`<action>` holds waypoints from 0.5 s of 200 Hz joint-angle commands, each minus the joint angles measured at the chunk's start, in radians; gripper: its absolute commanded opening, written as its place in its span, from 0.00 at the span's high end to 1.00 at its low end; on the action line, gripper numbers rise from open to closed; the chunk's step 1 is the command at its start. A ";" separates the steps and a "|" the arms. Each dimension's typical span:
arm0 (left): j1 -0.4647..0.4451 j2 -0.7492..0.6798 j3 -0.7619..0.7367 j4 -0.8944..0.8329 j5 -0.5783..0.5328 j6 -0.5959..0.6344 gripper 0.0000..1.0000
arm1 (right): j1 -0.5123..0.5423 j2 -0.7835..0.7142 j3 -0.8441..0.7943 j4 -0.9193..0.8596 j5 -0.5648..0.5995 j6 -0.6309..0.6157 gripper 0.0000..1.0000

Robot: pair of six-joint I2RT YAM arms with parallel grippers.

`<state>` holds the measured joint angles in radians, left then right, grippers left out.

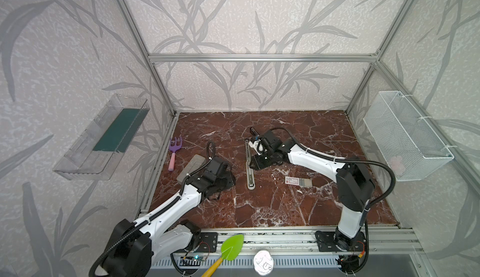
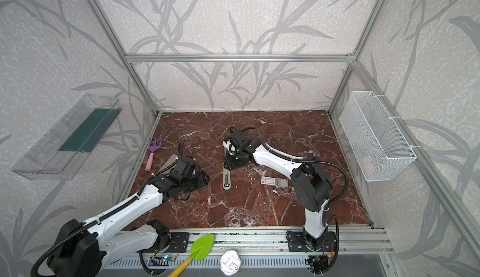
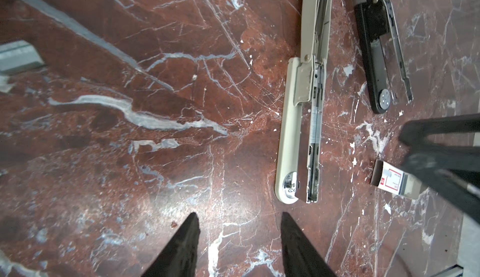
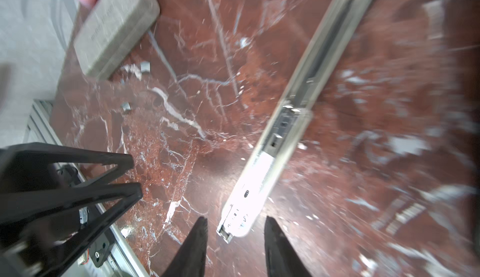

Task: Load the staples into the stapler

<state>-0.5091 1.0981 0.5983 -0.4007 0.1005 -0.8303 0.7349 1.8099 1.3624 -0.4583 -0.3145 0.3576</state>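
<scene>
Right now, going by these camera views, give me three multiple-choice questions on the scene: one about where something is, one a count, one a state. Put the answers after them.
1. In both top views, where is the staple box relative to the beige stapler?
A. Left of it
B. On top of it
C. Right of it, flat on the table

2. How many staplers lie on the table?
A. One
B. Two
C. Three

3. What state is the left gripper in?
A. Open, nothing between its fingers
B. Shut on the staple box
C. Shut on a stapler

Answers:
1 C: the box lies apart from the beige stapler, on its right.
2 B: the left wrist view shows the black stapler beside the beige one, and no third.
3 A: only bare table shows between its spread fingers.
</scene>
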 commanded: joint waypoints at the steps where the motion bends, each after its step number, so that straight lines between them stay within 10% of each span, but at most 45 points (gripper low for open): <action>1: 0.006 0.070 0.061 0.050 0.015 0.036 0.45 | -0.056 -0.089 -0.110 0.046 0.026 0.030 0.61; 100: 0.016 0.734 0.692 -0.094 -0.067 0.191 0.40 | -0.166 -0.313 -0.429 0.184 0.024 0.087 0.61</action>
<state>-0.5003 1.7126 1.1538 -0.4065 0.0803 -0.7059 0.5858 1.5410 0.9600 -0.3214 -0.2882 0.4263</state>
